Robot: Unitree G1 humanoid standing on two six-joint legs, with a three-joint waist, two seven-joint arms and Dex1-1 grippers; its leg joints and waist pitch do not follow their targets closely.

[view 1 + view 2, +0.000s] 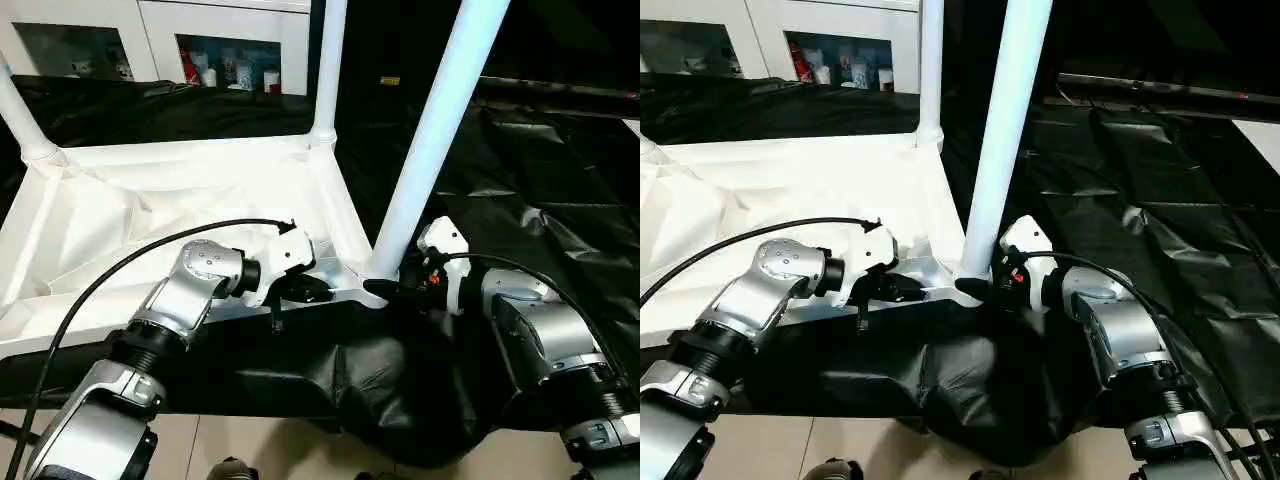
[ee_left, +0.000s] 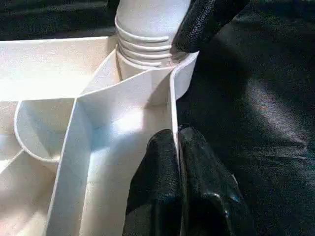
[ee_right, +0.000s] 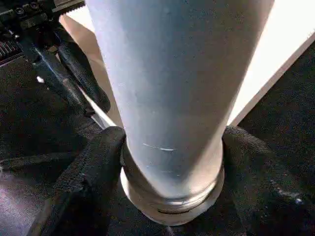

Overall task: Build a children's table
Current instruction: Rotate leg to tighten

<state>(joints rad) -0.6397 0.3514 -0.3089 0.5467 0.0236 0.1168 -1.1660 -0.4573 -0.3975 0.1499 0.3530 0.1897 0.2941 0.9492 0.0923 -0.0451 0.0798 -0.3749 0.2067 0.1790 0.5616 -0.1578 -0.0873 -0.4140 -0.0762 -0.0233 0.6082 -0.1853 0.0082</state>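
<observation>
From the head we look forward and down twice, over both forearms. Our wrist cameras sit very close; both show the near right corner of the tabletop [image 2: 123, 123] and its leg [image 3: 177, 98].

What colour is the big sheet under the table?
Black, shiny and crinkled. It shows best in the right eye view.

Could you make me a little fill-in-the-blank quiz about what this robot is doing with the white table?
1. The tabletop lies with its ribbed underside facing ____.
2. The right gripper is closed around the base of a white ____.
3. The left gripper pinches the tabletop's side ____.
4. The surface under the tabletop is covered with a ____ sheet.

Missing words: up; leg; wall; black
</observation>
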